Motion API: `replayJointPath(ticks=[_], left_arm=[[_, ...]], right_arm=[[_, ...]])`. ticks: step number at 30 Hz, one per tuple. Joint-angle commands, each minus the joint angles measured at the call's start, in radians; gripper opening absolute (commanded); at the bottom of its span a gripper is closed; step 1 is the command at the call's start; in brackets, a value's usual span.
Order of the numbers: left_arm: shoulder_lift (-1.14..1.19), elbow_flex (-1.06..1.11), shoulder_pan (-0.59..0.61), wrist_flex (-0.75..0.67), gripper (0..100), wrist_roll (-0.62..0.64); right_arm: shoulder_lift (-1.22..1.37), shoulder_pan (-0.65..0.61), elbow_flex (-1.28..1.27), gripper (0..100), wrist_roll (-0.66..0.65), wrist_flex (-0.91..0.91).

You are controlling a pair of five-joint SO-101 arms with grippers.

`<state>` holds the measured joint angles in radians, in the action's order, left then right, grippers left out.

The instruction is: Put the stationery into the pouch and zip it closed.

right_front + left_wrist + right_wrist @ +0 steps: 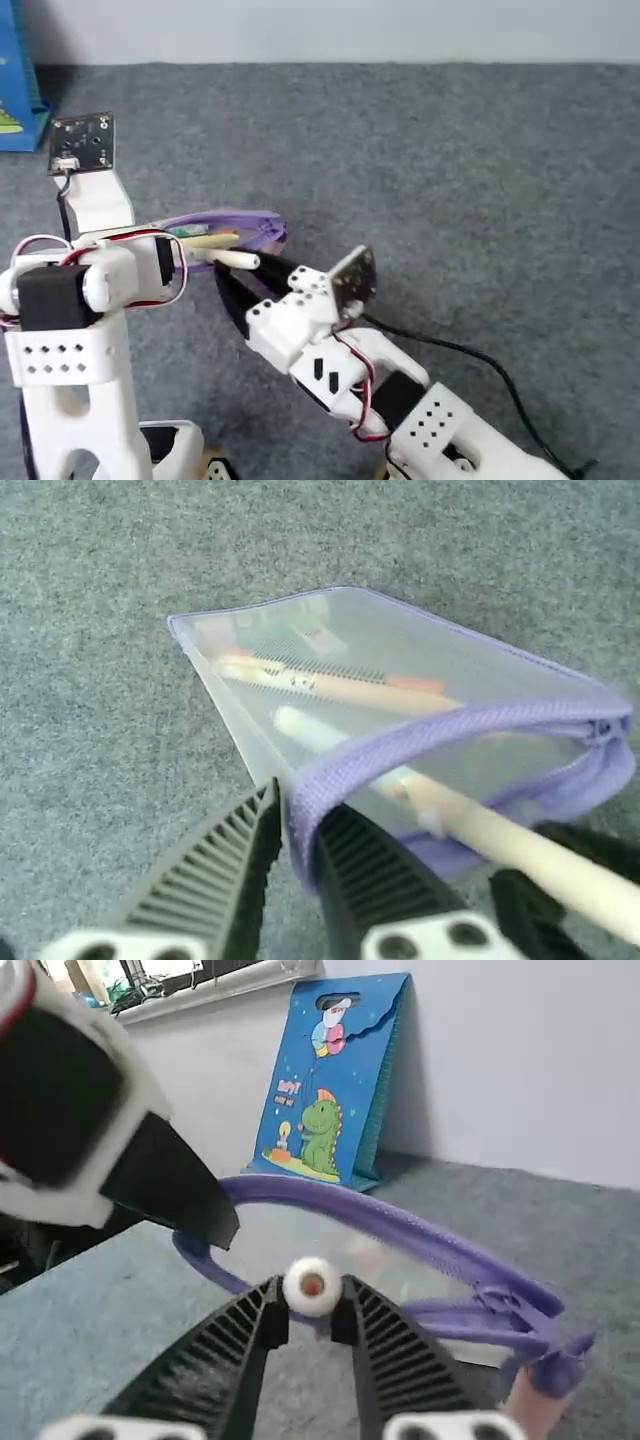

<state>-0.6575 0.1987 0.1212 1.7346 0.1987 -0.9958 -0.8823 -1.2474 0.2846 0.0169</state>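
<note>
Grey carpeted surface (450, 160); pale wall (330, 30), blue gift bag (330, 1080) behind. Pouch (400, 670) held open above surface, left hand (298, 812) clamped on its purple rim. Right hand (308, 1312) gripping cream pen (311, 1286) at pouch mouth.

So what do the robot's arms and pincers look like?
The left arm and right arm are white plastic with black motor blocks and rows of round holes. Red, white and black wires loop along them, and a thicker black cable trails from the right one. The left pincer and right pincer have black triangular fingers with ridged insides.
</note>
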Motion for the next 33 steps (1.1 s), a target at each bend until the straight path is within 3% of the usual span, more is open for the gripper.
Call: replayJointPath(ticks=[1, 3, 9, 16, 21, 33], left_arm=[[-0.003, -0.008, -0.002, 0.015, 1, -0.002], [-0.003, -0.002, -0.002, 0.015, 1, -0.002], [-0.003, 0.004, 0.0, 0.015, 1, -0.003], [-0.003, 0.004, 0.0, 0.017, 1, -0.003], [-0.003, 0.004, 0.0, 0.017, 1, -0.003], [-0.003, 0.004, 0.0, 0.017, 1, -0.003]], right_arm=[[0.09, -0.004, 0.16, 28.3, 0.005, 0.17], [0.091, -0.002, 0.201, 32.1, 0.006, 0.236], [-0.004, 0.005, 0.226, 29.3, 0.006, 0.392], [-0.186, 0.163, 0.226, 26.2, 0.008, 0.647], [-0.203, 0.189, 0.222, 26.2, 0.011, 0.78], [-0.01, 0.154, 0.121, 25.9, 0.021, 0.453]])
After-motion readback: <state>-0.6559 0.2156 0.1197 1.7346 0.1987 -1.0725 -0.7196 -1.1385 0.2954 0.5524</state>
